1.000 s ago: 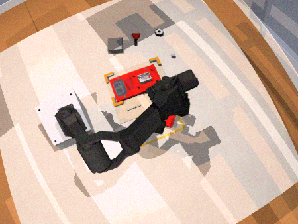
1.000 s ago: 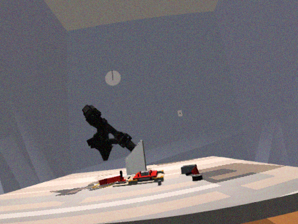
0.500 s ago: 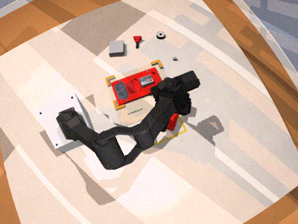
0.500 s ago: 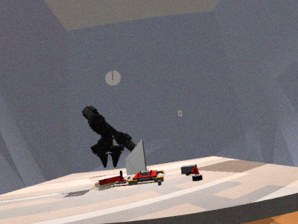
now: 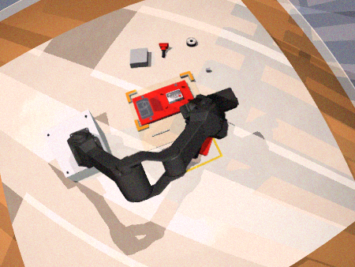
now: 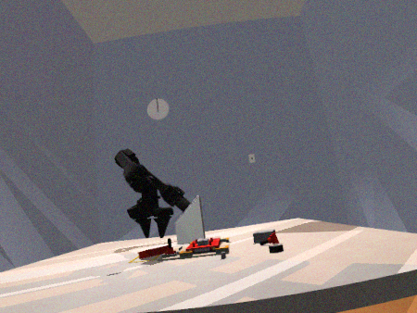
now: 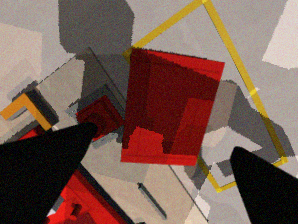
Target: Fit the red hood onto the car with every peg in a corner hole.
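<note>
The red hood (image 5: 206, 147) (image 6: 155, 252) (image 7: 165, 110) lies on the table, partly inside the yellow outline (image 5: 218, 147) (image 7: 230, 47); the arm covers most of it in the top view. My gripper (image 6: 154, 237) (image 7: 163, 141) is wide open and empty, above the hood, its fingertips toward either side of it in the wrist view. The red chassis (image 5: 158, 108) sits between orange jig corners (image 5: 141, 126) (image 7: 22, 106), with the engine block (image 5: 174, 95) on its deck. The pegs are too small to make out clearly.
A small red part (image 7: 100, 117) lies between hood and chassis. Beyond the chassis are a grey block (image 5: 139, 57), a red piece with a black stem (image 5: 163, 47), a wheel (image 5: 191, 41) and a small grey cube (image 5: 208, 69). The arm stands on a white base plate (image 5: 59, 138).
</note>
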`<state>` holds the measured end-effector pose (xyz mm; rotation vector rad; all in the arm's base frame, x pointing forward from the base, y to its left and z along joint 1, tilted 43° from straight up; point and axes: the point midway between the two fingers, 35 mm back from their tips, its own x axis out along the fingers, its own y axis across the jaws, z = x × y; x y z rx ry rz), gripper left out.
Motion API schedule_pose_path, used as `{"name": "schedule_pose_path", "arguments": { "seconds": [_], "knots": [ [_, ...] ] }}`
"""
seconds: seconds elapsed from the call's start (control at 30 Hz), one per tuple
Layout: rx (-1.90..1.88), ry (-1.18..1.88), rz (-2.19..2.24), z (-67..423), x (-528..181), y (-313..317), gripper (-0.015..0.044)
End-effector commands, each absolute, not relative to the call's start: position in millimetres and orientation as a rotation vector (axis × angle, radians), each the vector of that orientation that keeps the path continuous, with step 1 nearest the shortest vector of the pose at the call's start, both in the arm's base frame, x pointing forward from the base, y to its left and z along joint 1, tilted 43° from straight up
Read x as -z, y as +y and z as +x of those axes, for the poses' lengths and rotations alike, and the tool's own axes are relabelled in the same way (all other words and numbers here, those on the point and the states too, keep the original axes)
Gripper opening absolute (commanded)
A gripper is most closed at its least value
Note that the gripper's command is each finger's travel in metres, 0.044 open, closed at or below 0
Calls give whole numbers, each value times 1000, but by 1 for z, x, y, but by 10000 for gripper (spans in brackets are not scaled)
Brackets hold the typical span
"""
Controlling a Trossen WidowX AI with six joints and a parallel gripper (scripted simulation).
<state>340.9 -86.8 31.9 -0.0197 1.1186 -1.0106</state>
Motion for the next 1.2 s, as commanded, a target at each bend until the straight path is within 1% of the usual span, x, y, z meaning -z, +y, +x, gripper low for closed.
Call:
{"name": "schedule_pose_path", "arguments": {
  "seconds": [0.0, 1.17],
  "knots": [
    [1010, 1117, -25, 341, -29, -89, 440],
    [1011, 1116, -27, 345, -8, -111, 440]
  ]
}}
